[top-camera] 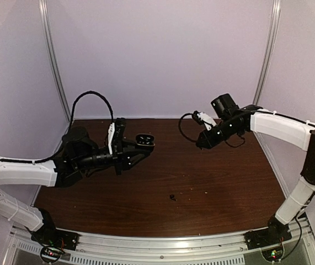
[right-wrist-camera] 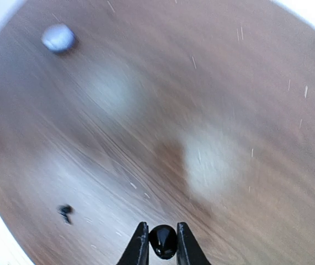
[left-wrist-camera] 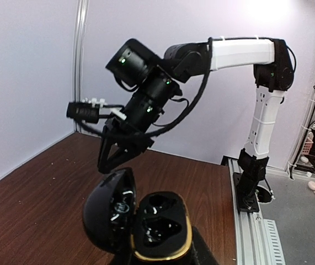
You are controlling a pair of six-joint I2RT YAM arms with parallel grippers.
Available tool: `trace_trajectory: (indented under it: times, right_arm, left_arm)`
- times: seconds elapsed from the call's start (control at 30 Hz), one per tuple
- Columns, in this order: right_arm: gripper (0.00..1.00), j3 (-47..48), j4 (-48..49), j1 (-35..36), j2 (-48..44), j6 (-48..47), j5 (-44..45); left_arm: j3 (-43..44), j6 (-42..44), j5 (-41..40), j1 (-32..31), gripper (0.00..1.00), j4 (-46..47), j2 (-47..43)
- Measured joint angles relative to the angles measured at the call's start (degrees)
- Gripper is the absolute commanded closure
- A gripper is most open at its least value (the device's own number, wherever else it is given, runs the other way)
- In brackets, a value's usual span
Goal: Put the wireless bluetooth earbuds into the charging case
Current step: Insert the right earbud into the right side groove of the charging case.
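Two black earbuds, one open charging case, one blurred pale round thing.

Honestly the worktop is dark reddish-brown woodgrain. The charging case is glossy black with a gold rim; black earbud is shiny, pale round thing looks silvery-lavender.

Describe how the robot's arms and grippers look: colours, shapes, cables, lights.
Both the left arm and right arm have white link shells, black joints and black bases. A black cable loops above the left arm; another cable winds round the right wrist. Small green lights glow on the right arm's joints. The right gripper has slim black fingers tapering to points.
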Motion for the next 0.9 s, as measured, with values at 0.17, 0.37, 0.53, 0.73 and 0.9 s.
trace_trajectory:
  times: [0.17,0.37,0.53,0.73,0.9]
  right_arm:
    - [0.84,-0.22,10.97,0.83,-11.21,3.32,-8.15]
    - [0.83,-2.25,25.40,4.26,-20.87,8.26,-16.17]
    - [0.83,-5.31,33.77,11.58,-25.24,9.27,-18.91]
    - [0.83,-5.57,38.10,20.76,-26.53,7.39,-18.53]
    - [0.83,-5.79,40.52,26.99,-26.14,5.70,-17.00]
  left_arm:
    - [-1.60,0.24,-1.57,0.24,1.00,4.66,0.00]
    - [-4.15,2.08,-1.16,0.33,1.00,13.42,0.00]
    - [-5.53,5.35,2.29,0.35,1.00,19.45,0.33]
    - [-5.60,8.13,6.45,0.37,1.00,24.96,0.48]
    - [-5.60,9.92,8.22,0.37,1.00,26.75,0.46]
